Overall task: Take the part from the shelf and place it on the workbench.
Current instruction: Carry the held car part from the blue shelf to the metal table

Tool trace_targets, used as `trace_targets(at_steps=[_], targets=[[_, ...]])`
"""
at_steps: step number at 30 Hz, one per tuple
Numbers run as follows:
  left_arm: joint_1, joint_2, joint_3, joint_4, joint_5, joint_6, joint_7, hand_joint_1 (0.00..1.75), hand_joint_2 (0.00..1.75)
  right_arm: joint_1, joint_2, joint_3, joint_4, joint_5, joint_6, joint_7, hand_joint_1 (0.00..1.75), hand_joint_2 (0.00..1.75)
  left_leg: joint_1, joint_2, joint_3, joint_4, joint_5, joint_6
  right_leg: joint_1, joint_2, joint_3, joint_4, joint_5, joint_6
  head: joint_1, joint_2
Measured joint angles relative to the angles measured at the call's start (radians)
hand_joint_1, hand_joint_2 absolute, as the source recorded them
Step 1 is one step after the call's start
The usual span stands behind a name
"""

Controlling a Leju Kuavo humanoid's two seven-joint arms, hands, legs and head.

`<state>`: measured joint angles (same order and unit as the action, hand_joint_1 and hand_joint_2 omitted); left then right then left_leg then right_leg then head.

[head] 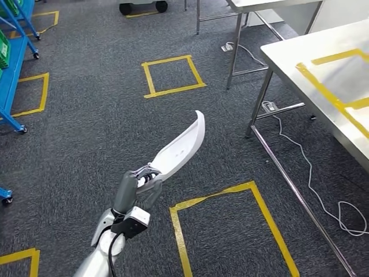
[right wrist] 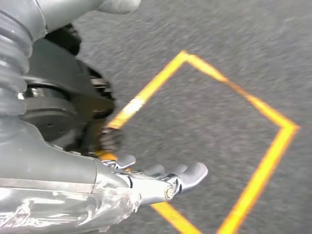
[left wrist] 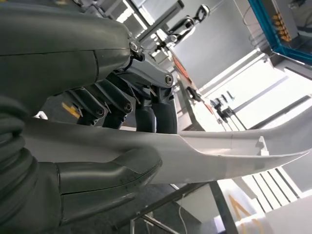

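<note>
- The part (head: 180,147) sits in the left hand (head: 138,186), above the floor (head: 87,127).
- The desk (head: 322,81) stands to the right.
- The shelf (head: 11,63) stands far left.
- A cable (head: 313,184) lies under the desk.

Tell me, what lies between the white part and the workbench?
In the head view, grey carpet with a yellow taped square on it separates the white part, held by the left robot hand, from the workbench.

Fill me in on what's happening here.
The robot's left hand grips a long, curved white part by one end and holds it out above the grey carpet. The steel workbench marked with yellow tape stands off to the right, and the part has not been set on it yet. The right hand holds nothing and hangs over a yellow taped square on the floor.
</note>
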<state>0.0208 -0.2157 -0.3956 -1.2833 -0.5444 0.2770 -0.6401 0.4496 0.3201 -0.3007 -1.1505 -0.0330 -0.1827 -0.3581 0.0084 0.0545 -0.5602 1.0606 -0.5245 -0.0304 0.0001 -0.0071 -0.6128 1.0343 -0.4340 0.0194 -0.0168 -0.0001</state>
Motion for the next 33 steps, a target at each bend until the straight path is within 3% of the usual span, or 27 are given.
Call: trace_targets(at_steps=[3,4,5,7,9,11,12,13,15,17,19,20,22,23,25,26,28,29,31,32,33], targets=[[0.002,0.008,0.001,-0.003,0.002,-0.01,-0.004,1.75,1.75,0.004,0.0,-0.013,-0.039,0.042,0.067,-0.021,0.0,1.75,0.001,-0.043,-0.096,0.184,-0.081,-0.002,-0.002,0.031,0.001,-0.002,0.001,-0.01,-0.006,0.0],[0.003,0.012,0.001,-0.003,0.004,-0.016,-0.005,1.75,1.75,0.003,0.0,-0.024,-0.042,0.061,0.095,-0.028,0.0,1.75,0.001,-0.047,-0.12,0.222,-0.085,-0.001,-0.002,0.044,0.002,-0.002,0.001,-0.01,-0.006,0.0],[0.003,0.014,0.002,-0.003,0.007,-0.023,-0.007,1.75,1.75,0.002,0.0,-0.037,-0.044,0.08,0.117,-0.035,0.0,1.75,0.001,-0.05,-0.129,0.227,-0.07,0.0,-0.002,0.057,0.003,-0.002,0.001,-0.01,-0.006,0.0],[0.001,0.018,0.002,-0.005,0.014,-0.037,-0.011,1.75,1.75,-0.004,0.0,-0.068,-0.042,0.115,0.141,-0.051,0.0,1.75,0.002,-0.061,-0.094,0.138,0.0,0.003,-0.004,0.082,0.005,-0.001,0.0,-0.008,-0.007,0.0],[-0.004,0.02,0.003,-0.008,0.023,-0.051,-0.014,1.75,1.75,-0.016,0.0,-0.095,-0.038,0.142,0.145,-0.062,0.0,1.75,0.007,-0.096,-0.041,0.016,0.051,0.002,-0.002,0.106,0.001,0.003,-0.004,0.001,-0.007,0.0],[-0.007,0.022,0.003,-0.009,0.034,-0.065,-0.016,1.75,1.75,-0.026,0.0,-0.115,-0.033,0.155,0.145,-0.07,0.0,1.75,0.008,-0.113,-0.019,-0.04,0.05,0.009,-0.001,0.125,-0.006,0.006,-0.006,0.013,-0.008,0.0],[-0.009,0.022,0.004,-0.009,0.041,-0.073,-0.016,1.75,1.75,-0.028,0.0,-0.124,-0.029,0.159,0.145,-0.072,0.0,1.75,0.008,-0.108,-0.016,-0.045,0.043,0.016,-0.002,0.129,-0.007,0.005,-0.006,0.017,-0.006,0.0],[-0.01,0.022,0.006,-0.009,0.048,-0.081,-0.016,1.75,1.75,-0.029,0.0,-0.132,-0.025,0.161,0.144,-0.072,0.0,1.75,0.007,-0.102,-0.01,-0.049,0.039,0.025,-0.003,0.124,-0.007,0.007,-0.005,0.021,-0.005,0.0],[-0.012,0.022,0.01,-0.009,0.062,-0.094,-0.015,1.75,1.75,-0.032,0.0,-0.144,-0.019,0.164,0.142,-0.074,0.0,1.75,0.005,-0.089,0.009,-0.052,0.034,0.039,-0.001,0.083,-0.025,0.052,-0.02,0.026,0.0,0.0],[-0.011,0.022,0.015,-0.009,0.07,-0.103,-0.013,1.75,1.75,-0.04,0.0,-0.15,-0.012,0.164,0.142,-0.075,0.0,1.75,0.001,-0.073,0.031,-0.052,0.023,0.046,-0.001,0.035,-0.093,0.17,-0.06,0.032,0.004,0.0],[-0.011,0.023,0.019,-0.009,0.076,-0.108,-0.012,1.75,1.75,-0.045,0.0,-0.155,-0.005,0.164,0.141,-0.075,0.0,1.75,-0.001,-0.06,0.052,-0.052,0.004,0.046,-0.004,0.019,-0.171,0.277,-0.093,0.037,0.004,0.0],[-0.011,0.023,0.02,-0.009,0.079,-0.112,-0.011,1.75,1.75,-0.045,0.0,-0.158,-0.001,0.163,0.14,-0.075,0.0,1.75,-0.001,-0.055,0.065,-0.052,-0.006,0.045,-0.006,0.017,-0.189,0.287,-0.093,0.038,0.005,0.0],[-0.012,0.023,0.023,-0.008,0.087,-0.119,-0.009,1.75,1.75,-0.045,0.0,-0.165,0.006,0.162,0.138,-0.075,0.0,1.75,0.0,-0.051,0.097,-0.052,-0.032,0.04,-0.012,0.013,-0.176,0.207,-0.052,0.04,0.005,0.0],[-0.012,0.022,0.024,-0.008,0.09,-0.122,-0.009,1.75,1.75,-0.044,0.0,-0.169,0.01,0.162,0.138,-0.076,0.0,1.75,-0.001,-0.049,0.113,-0.052,-0.047,0.037,-0.014,0.007,-0.157,0.14,-0.002,0.039,0.006,0.0],[-0.014,0.022,0.028,-0.007,0.093,-0.124,-0.008,1.75,1.75,-0.047,0.0,-0.174,0.018,0.162,0.137,-0.076,0.0,1.75,0.0,-0.046,0.14,-0.061,-0.075,0.026,-0.01,-0.005,-0.128,0.052,0.058,0.032,0.007,0.0],[-0.015,0.022,0.03,-0.007,0.094,-0.125,-0.008,1.75,1.75,-0.049,0.0,-0.175,0.021,0.162,0.137,-0.077,0.0,1.75,0.002,-0.045,0.153,-0.067,-0.081,0.018,-0.005,-0.007,-0.118,0.034,0.07,0.026,0.007,0.0],[-0.018,0.019,0.032,-0.006,0.094,-0.125,-0.007,1.75,1.75,-0.051,0.0,-0.179,0.023,0.162,0.136,-0.078,0.0,1.75,0.01,-0.044,0.163,-0.059,-0.067,0.001,0.003,0.0,-0.091,0.025,0.049,0.009,0.006,0.0],[-0.02,0.018,0.032,-0.006,0.094,-0.125,-0.007,1.75,1.75,-0.051,0.0,-0.182,0.023,0.162,0.135,-0.079,0.0,1.75,0.013,-0.045,0.149,-0.021,-0.042,-0.005,0.004,0.005,-0.075,0.018,0.039,0.002,0.006,0.0],[-0.022,0.017,0.033,-0.005,0.094,-0.125,-0.006,1.75,1.75,-0.051,0.0,-0.188,0.024,0.161,0.133,-0.079,0.0,1.75,0.015,-0.048,0.065,0.115,0.0,-0.011,0.002,0.011,-0.037,0.011,0.011,-0.01,0.004,0.0],[-0.022,0.018,0.033,-0.004,0.094,-0.125,-0.006,1.75,1.75,-0.052,0.0,-0.19,0.025,0.161,0.132,-0.079,0.0,1.75,0.013,-0.049,0.009,0.185,-0.003,-0.012,0.003,0.014,-0.017,0.008,-0.006,-0.014,0.003,0.0],[-0.02,0.019,0.034,-0.003,0.094,-0.125,-0.006,1.75,1.75,-0.052,0.0,-0.191,0.025,0.162,0.132,-0.079,0.0,1.75,0.011,-0.049,-0.047,0.231,-0.037,-0.011,0.003,0.018,0.005,0.006,-0.024,-0.018,0.001,0.0]])
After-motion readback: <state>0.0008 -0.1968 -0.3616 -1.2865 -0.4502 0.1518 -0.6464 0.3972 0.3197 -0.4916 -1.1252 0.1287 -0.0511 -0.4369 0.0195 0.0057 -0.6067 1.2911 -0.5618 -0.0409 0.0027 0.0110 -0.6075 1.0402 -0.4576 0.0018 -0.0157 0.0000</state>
